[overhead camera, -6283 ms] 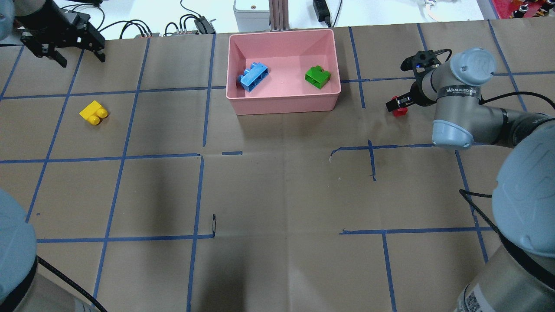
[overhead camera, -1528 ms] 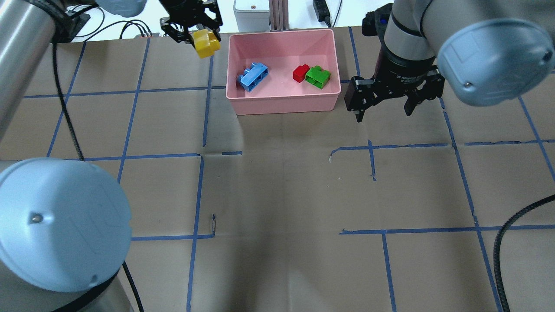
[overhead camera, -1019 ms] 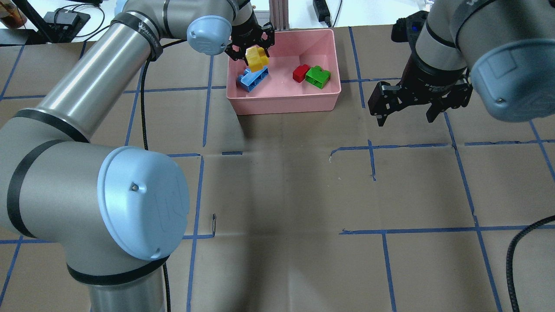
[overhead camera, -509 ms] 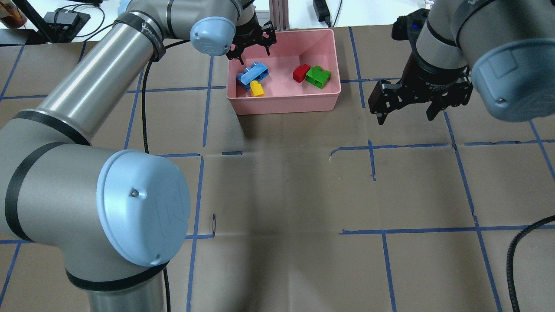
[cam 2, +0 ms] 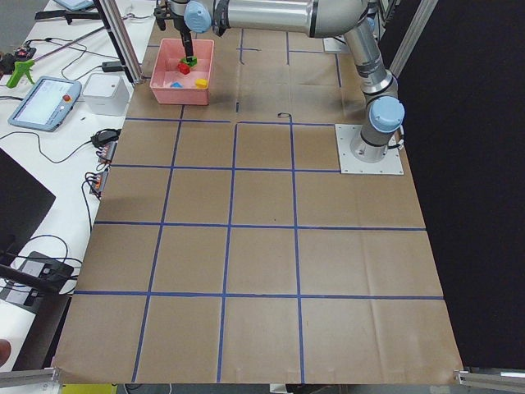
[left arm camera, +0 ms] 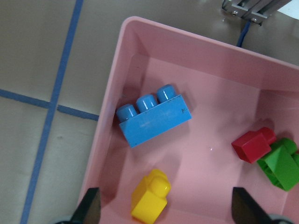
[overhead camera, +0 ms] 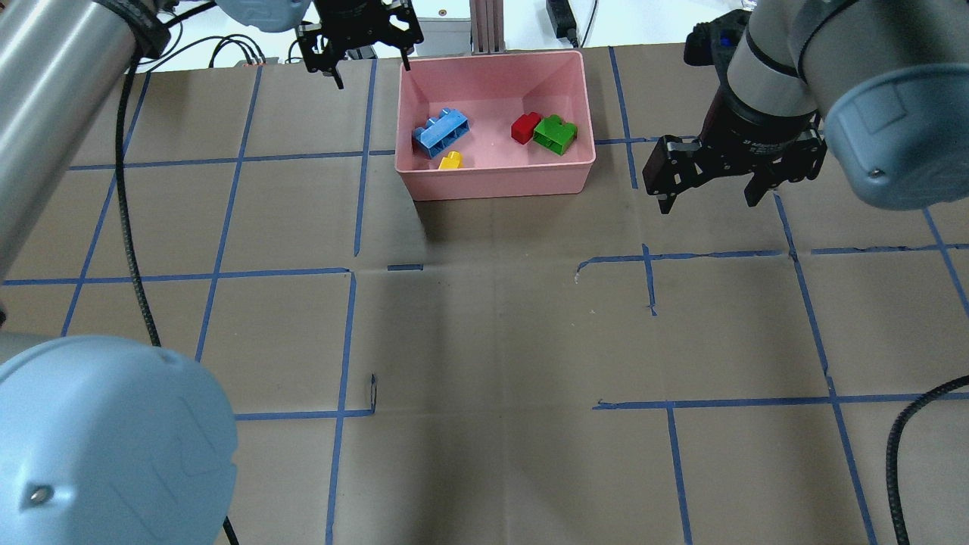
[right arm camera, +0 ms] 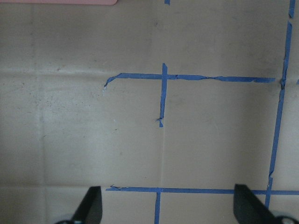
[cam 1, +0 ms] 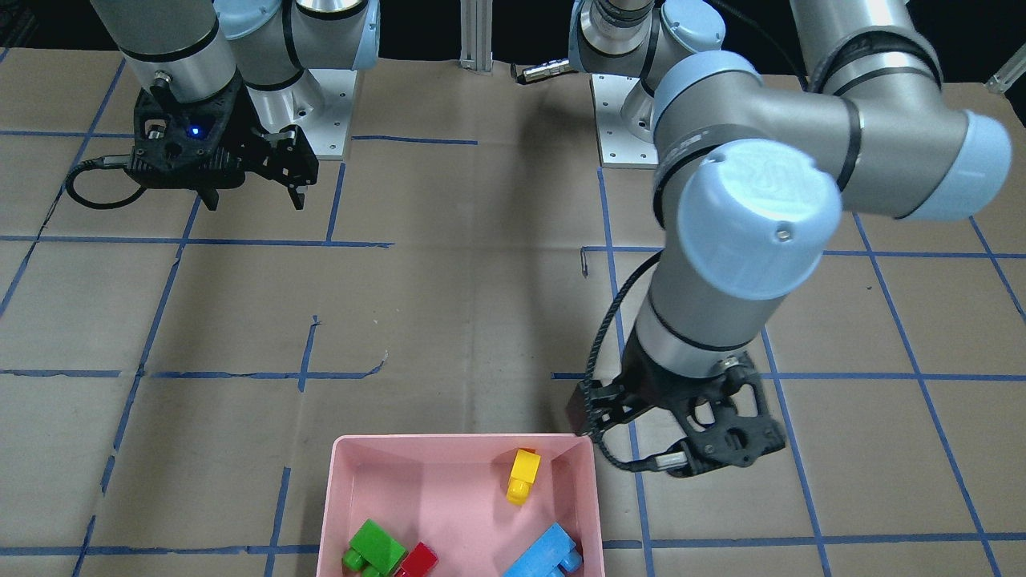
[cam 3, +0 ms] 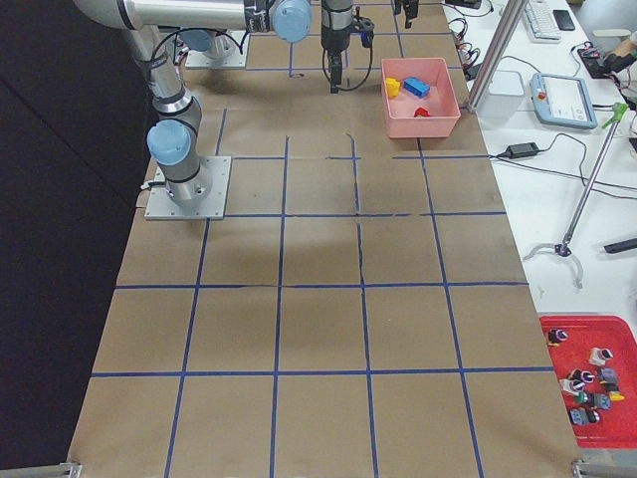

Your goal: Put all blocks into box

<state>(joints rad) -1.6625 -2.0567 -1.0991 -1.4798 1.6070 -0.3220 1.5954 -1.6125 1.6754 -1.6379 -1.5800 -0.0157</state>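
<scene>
Already all four blocks lie in pink box, nearer left fingers than right fingers; both pairs spread, empty.

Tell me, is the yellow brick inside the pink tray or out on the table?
Inside. The yellow brick lies on the floor of the pink tray, near the blue brick; the left gripper is open and empty.
</scene>
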